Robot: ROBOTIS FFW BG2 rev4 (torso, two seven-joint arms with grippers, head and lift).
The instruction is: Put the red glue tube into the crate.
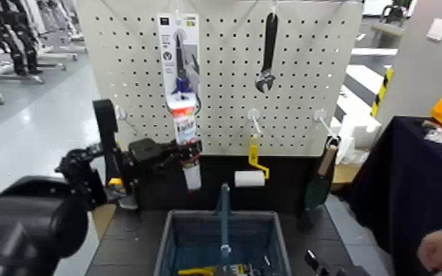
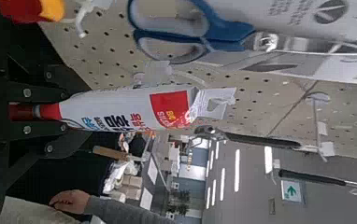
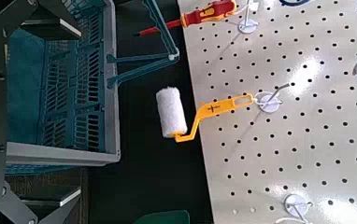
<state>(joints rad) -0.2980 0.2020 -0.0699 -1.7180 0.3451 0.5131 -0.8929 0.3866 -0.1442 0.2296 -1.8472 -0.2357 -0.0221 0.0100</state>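
Red and white, the printed glue tube (image 1: 185, 125) stands nearly upright in the left gripper (image 1: 189, 152), whose jaws are closed on it, in front of the pegboard (image 1: 224, 81) near its left edge. Behind the tube hangs the scissors pack (image 1: 169, 55), close to the board's top edge; the adjustable wrench (image 1: 268, 55) hangs toward the top right corner. The paint roller (image 1: 250, 178), with its yellow handle, hangs at the board's bottom edge, and the dark-bladed tool (image 1: 319, 180) hangs by the bottom right corner. Below the board, the blue-grey crate (image 1: 167, 246) sits on the dark surface (image 1: 125, 246), its central handle (image 1: 225, 213) upright, with a yellow item (image 1: 196, 271) inside. The tube is outside the crate, above the level of its rim. The right gripper (image 3: 78, 112) is beside the crate, jaws wide apart and holding nothing. Near the right edge of the head view, a person's hand (image 1: 437, 250) shows beside the dark-covered table (image 1: 407, 172).
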